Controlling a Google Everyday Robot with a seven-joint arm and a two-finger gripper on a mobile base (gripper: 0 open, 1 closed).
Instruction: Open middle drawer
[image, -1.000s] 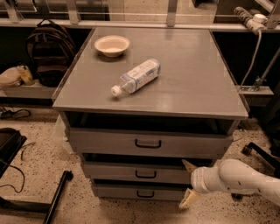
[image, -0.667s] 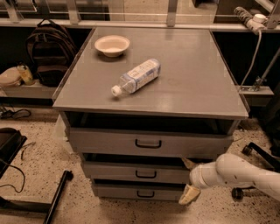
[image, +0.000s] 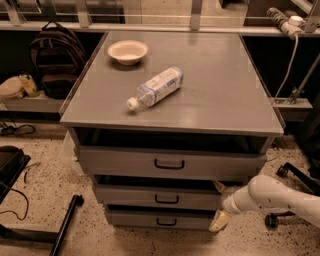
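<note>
The grey cabinet has three stacked drawers. The middle drawer (image: 150, 196) has a low flat front and a small black loop handle (image: 166, 199); its front stands about flush with the other two. My gripper (image: 219, 203) reaches in from the lower right on a white arm (image: 270, 197). It is at the right end of the middle drawer front, well to the right of the handle. Its fingers are spread, one pale fingertip (image: 219, 221) low by the bottom drawer and the other up near the drawer's top edge. It holds nothing.
The taller top drawer (image: 125, 161) and the bottom drawer (image: 135, 219) have like handles. On the cabinet top (image: 225, 85) lie a plastic water bottle (image: 155, 87) and a beige bowl (image: 128, 51). A backpack (image: 52, 60) stands at the left, and a black bar (image: 65, 225) and cables lie on the floor.
My arm has moved slightly forward and down, bringing the gripper closer against the right end of the drawer fronts. The drawers have not moved.
</note>
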